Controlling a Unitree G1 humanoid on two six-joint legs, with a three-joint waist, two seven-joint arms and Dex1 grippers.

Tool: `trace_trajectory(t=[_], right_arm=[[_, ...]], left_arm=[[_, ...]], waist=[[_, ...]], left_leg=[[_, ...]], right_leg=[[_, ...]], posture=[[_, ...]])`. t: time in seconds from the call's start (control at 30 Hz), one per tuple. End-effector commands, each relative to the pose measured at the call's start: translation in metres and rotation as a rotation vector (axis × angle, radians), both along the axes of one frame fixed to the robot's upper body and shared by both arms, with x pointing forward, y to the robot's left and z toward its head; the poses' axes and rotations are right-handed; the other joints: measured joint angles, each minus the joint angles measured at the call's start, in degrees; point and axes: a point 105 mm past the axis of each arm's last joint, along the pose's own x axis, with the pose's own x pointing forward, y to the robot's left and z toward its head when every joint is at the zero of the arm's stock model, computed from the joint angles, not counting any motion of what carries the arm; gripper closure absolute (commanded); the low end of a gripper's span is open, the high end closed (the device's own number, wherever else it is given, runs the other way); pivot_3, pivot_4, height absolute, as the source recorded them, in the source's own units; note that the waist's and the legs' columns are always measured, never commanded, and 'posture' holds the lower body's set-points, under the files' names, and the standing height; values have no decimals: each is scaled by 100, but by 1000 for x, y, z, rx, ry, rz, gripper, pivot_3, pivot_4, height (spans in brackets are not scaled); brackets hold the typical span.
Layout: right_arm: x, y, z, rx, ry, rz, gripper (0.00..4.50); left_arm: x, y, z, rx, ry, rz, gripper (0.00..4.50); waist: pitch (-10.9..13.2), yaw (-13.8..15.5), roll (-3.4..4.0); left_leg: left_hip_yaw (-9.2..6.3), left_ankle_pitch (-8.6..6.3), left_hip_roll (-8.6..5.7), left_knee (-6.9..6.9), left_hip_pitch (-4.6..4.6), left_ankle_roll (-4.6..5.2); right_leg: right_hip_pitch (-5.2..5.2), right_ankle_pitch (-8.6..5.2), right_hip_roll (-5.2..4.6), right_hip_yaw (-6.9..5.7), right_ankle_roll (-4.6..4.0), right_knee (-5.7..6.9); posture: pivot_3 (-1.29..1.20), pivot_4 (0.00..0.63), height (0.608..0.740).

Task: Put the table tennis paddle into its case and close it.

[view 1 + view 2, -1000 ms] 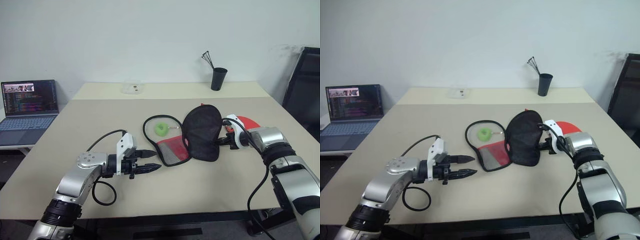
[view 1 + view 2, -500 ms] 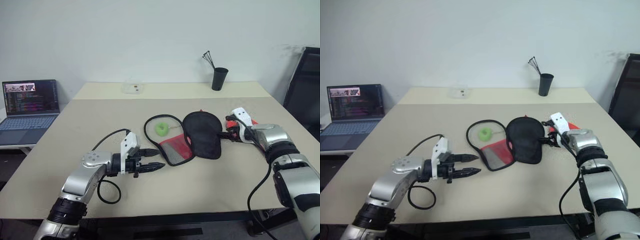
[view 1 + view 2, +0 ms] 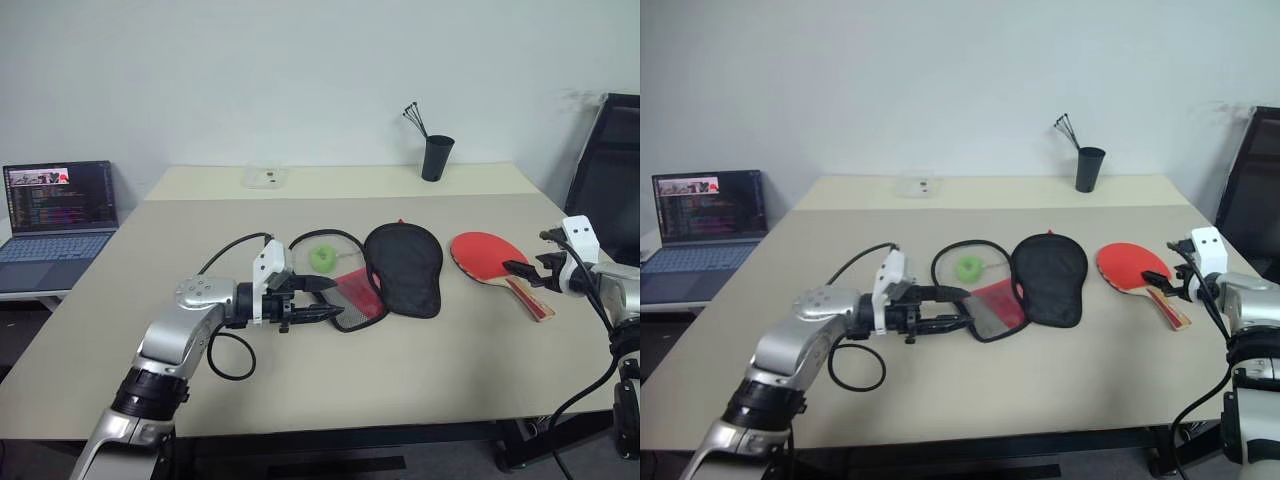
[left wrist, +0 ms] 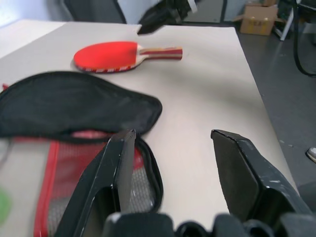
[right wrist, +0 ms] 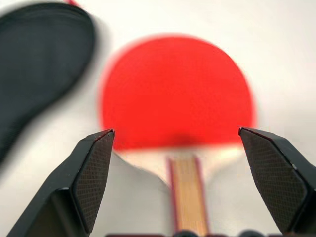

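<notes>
Black flap of case (image 3: 403, 268) released and laid flat since earlier, right gripper (image 3: 524, 268) drawn back, spread wide, empty, paddle (image 3: 493, 256) lying beside case, left gripper (image 3: 322, 298) half-spread, empty, at case's red mesh side.

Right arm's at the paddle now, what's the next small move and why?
Probably lower the right gripper onto the paddle handle and close. Its fingers stand open over the handle, the paddle lies free on the table, and the case lies unzipped beside it.
</notes>
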Motion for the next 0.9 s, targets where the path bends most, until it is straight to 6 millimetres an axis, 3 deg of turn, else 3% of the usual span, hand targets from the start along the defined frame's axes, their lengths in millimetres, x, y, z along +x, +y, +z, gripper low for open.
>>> trace_trajectory(t=[0.03, 0.27, 0.53, 0.67, 0.77, 0.9], right_arm=[[0, -7, 3, 28, -21, -37, 105], [3, 2, -31, 41, 55, -37, 105], [8, 17, -56, 59, 86, -43, 105], [12, 21, -60, 88, 80, -74, 953], [12, 22, -64, 86, 84, -91, 2030], [13, 19, -63, 95, 65, -135, 3119]], left_arm=[[6, -4, 10, 7, -55, -11, 1828], [18, -30, 25, -27, -116, -42, 1828], [21, -32, 21, -26, -115, -26, 1828], [21, -22, 17, -16, -107, 11, 1828], [21, -16, 15, -17, -100, 41, 1828], [17, -7, 10, -19, -86, 75, 1828]], waist=[[0, -8, 0], [0, 12, 0], [0, -11, 0], [-3, -17, -4], [-3, -24, -4], [-3, -74, -5]], left_leg=[[3, 0, 0, -1, 2, 0], [-1, 0, 0, 2, 0, 0], [4, 1, 4, 4, 17, -1], [10, 1, 7, 5, 27, -1], [13, 1, 13, 2, 30, 0], [12, 0, 20, -1, 30, 0]], right_leg=[[0, 1, 5, 3, -1, 0], [2, 9, 12, 2, -14, -2], [12, 9, 17, 9, -11, 0], [16, 12, 22, 14, -7, 4], [15, 13, 26, 22, -8, 3], [13, 13, 34, 24, -10, 2]], posture=[[0, 150, 740], [0, 150, 740], [0, 150, 740], [0, 150, 740], [0, 150, 740], [0, 150, 740]])
